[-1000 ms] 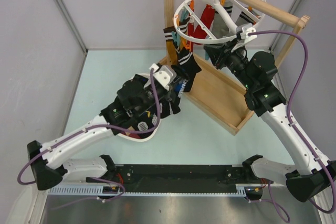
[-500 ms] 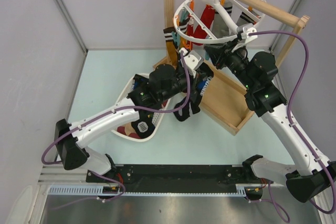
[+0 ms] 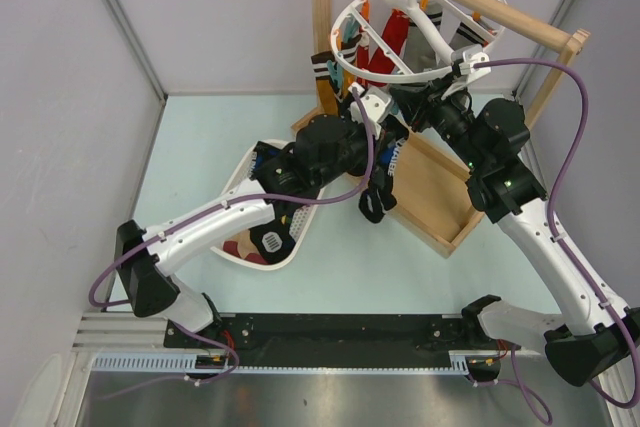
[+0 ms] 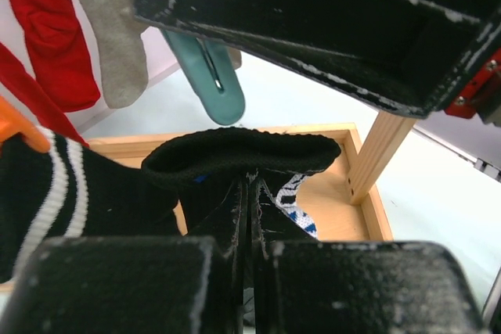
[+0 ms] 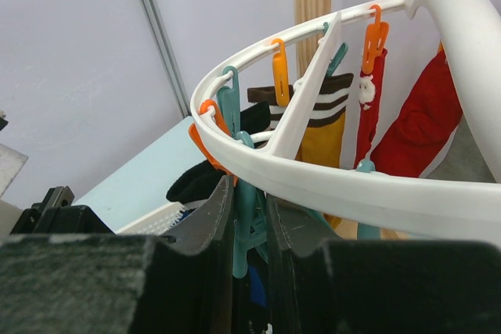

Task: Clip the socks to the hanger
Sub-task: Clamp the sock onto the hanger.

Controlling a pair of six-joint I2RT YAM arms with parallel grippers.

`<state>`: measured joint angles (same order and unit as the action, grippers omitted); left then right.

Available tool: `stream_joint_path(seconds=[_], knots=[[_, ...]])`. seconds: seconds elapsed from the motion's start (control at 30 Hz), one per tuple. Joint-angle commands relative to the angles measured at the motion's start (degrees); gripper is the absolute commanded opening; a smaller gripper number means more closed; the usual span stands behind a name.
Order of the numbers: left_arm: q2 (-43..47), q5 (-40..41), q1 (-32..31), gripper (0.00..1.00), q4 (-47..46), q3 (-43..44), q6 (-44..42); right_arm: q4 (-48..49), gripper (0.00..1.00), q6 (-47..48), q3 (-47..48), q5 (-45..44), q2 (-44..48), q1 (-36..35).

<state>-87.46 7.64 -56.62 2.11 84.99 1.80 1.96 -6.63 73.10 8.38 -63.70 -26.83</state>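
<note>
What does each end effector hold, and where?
The left end effector holds a black sock just below its cuff; the right end effector grips a teal clip on the hanger from both sides.

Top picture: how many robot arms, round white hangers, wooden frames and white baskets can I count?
Robot arms: 2
Round white hanger: 1
Wooden frame: 1
White basket: 1
Total: 5
</note>
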Motion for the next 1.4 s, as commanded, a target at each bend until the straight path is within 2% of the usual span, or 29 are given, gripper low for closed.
stream_joint_path(seconds=[0.0, 0.73, 1.37], knots=[[0.2, 2.6, -0.2, 0.0, -0.6, 3.5, 1.4, 1.0, 0.0, 0.1, 1.8, -0.1, 1.0, 0.0], [-1.0, 4.0, 0.1, 0.0, -0.2, 6.9, 2.1, 0.4, 0.0, 0.0, 1.7, -0.2, 1.1, 0.0], [-4.1, 5.4, 0.4, 0.0, 7.4, 12.4, 3.2, 0.6, 0.0, 0.6, 1.7, -1.0, 1.7, -0.2]])
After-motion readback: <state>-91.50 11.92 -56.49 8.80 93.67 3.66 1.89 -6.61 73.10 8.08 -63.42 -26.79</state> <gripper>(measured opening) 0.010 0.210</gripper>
